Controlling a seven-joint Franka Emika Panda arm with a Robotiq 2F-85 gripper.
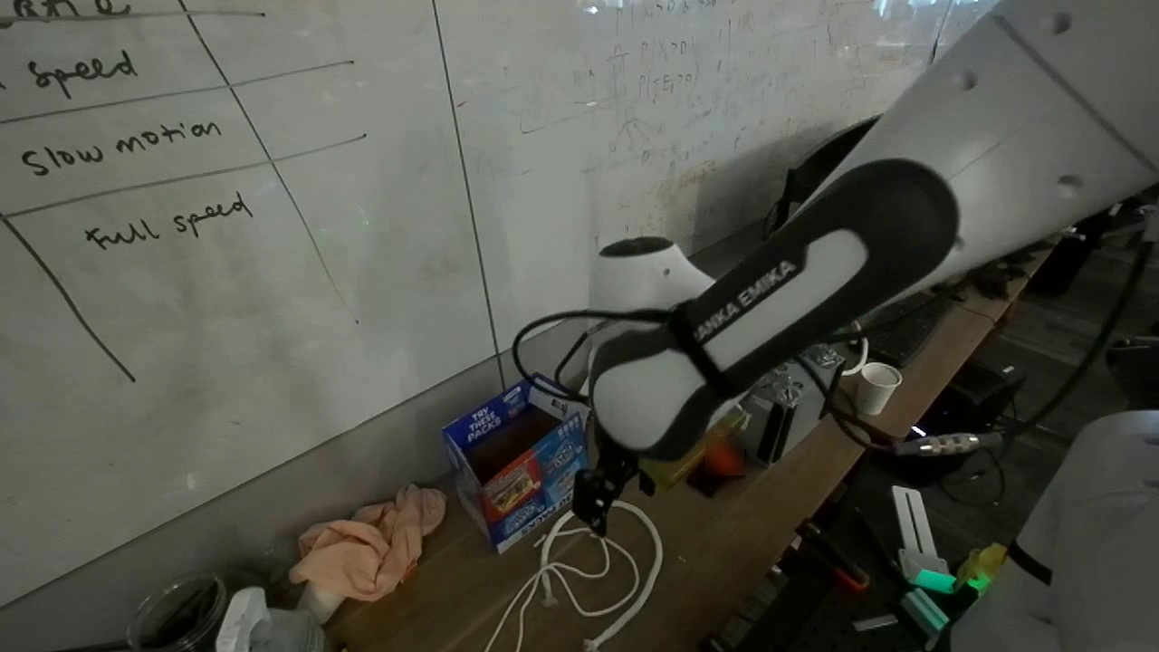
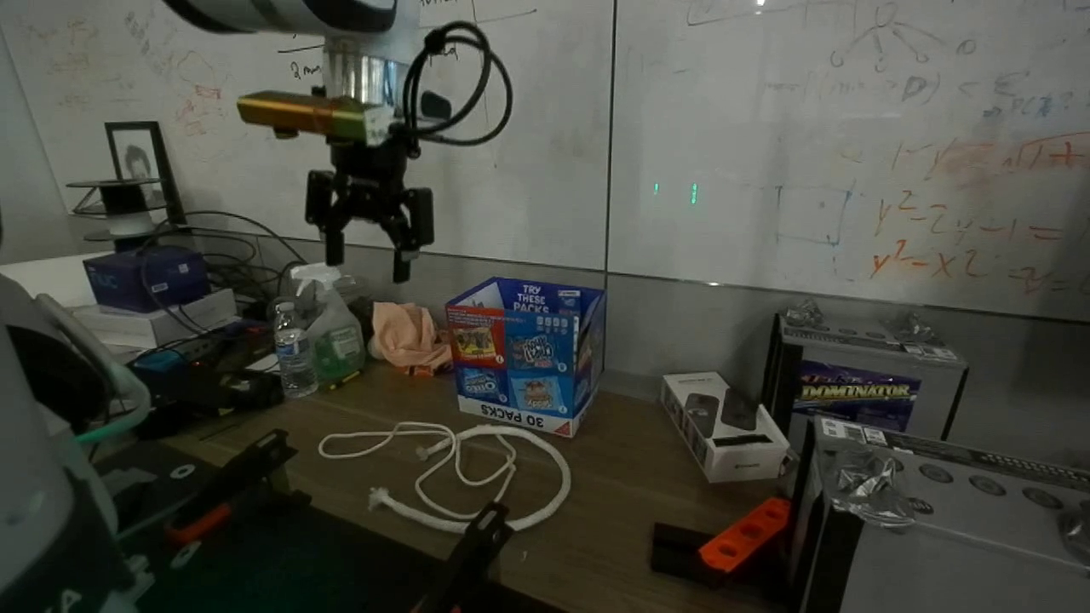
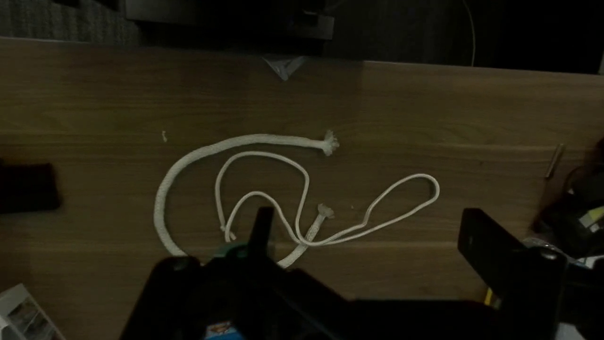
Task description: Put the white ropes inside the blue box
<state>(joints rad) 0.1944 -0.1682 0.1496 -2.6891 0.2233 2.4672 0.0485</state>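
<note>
Two white ropes lie loose on the wooden table. The thick rope (image 3: 161, 203) curves in an arc with frayed ends, and it also shows in an exterior view (image 2: 565, 477). The thin rope (image 3: 306, 186) is looped and crosses the thick one near a frayed end; it shows in an exterior view (image 2: 461, 460). The blue box (image 1: 534, 493) stands open-topped behind the ropes, in both exterior views (image 2: 526, 362); only a sliver shows in the wrist view (image 3: 222, 332). My gripper (image 2: 368, 260) is open and empty, high above the table. In the wrist view its fingers (image 3: 368, 219) hide part of the ropes.
A peach cloth (image 2: 407, 336), a spray bottle (image 2: 338, 336) and a water bottle (image 2: 295, 356) stand beside the box. A white carton (image 2: 724, 426), an orange part (image 2: 745, 536) and grey cases (image 2: 937, 545) are on its other side. Black clamps (image 2: 473, 553) grip the table's edge.
</note>
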